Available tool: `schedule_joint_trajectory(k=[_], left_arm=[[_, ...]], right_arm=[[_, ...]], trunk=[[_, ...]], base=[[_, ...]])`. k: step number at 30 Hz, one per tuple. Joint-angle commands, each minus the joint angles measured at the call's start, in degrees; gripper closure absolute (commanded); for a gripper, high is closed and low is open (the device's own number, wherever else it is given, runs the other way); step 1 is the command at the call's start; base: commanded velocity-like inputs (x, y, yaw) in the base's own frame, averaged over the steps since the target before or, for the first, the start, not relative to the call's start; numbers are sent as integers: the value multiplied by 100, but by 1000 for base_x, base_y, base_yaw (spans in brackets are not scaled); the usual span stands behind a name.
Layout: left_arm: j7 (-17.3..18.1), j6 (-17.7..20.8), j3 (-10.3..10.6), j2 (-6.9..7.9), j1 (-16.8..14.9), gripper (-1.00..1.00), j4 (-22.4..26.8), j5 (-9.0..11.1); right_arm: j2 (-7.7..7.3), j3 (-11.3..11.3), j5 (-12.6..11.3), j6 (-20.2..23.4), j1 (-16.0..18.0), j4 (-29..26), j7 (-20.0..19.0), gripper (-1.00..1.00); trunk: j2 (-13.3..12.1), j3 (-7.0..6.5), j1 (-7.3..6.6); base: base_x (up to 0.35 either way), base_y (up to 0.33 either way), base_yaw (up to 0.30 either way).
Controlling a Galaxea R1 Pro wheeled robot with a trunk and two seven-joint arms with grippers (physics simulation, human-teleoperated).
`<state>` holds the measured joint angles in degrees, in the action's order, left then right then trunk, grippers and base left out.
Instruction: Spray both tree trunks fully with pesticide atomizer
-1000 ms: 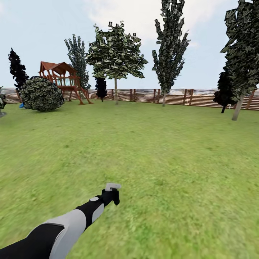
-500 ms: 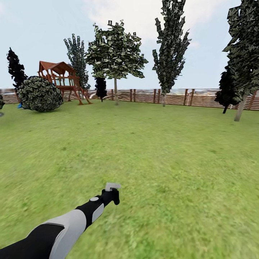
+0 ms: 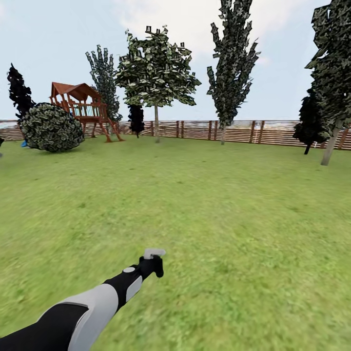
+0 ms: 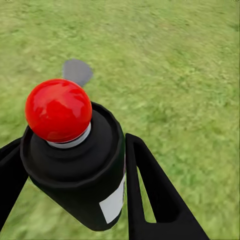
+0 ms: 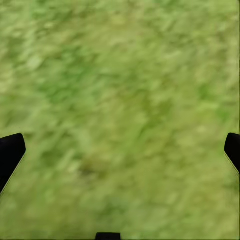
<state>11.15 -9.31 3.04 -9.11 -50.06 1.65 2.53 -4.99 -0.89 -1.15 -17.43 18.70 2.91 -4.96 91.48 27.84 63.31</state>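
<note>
Unmoved, pesticide atomizer [image 4: 75,165] sits clamped between left hand [image 4: 70,200] fingers [image 4: 150,195].

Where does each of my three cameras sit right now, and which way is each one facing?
Head view: on the robot's head, facing forward across the lawn to the fence, playset and trees; the left arm reaches forward with the left gripper.
Left wrist view: near the left gripper, looking down along its fingers at the pesticide atomizer clamped between them, grass beyond.
Right wrist view: near the right gripper, facing down at grass; both fingertips sit wide apart.
Shared: all three show lawn.
</note>
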Motion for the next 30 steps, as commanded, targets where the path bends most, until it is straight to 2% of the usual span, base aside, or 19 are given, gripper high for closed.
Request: schedule_joint_trajectory(k=[1,9,30], left_arm=[[10,-20,27,-11,-5,100,-7,29],[12,-18,30,-87,-4,100,-8,29],[12,-18,30,-89,-4,100,-7,29]], right_arm=[[-2,-7,-13,-41,10,25,-23,-100],[-2,-7,-15,-41,10,25,-23,-100],[-2,-7,-11,-41,10,25,-23,-100]], trunk=[[3,6,3],[3,6,3],[3,6,3]], base=[[350,0,0],[350,0,0],[350,0,0]])
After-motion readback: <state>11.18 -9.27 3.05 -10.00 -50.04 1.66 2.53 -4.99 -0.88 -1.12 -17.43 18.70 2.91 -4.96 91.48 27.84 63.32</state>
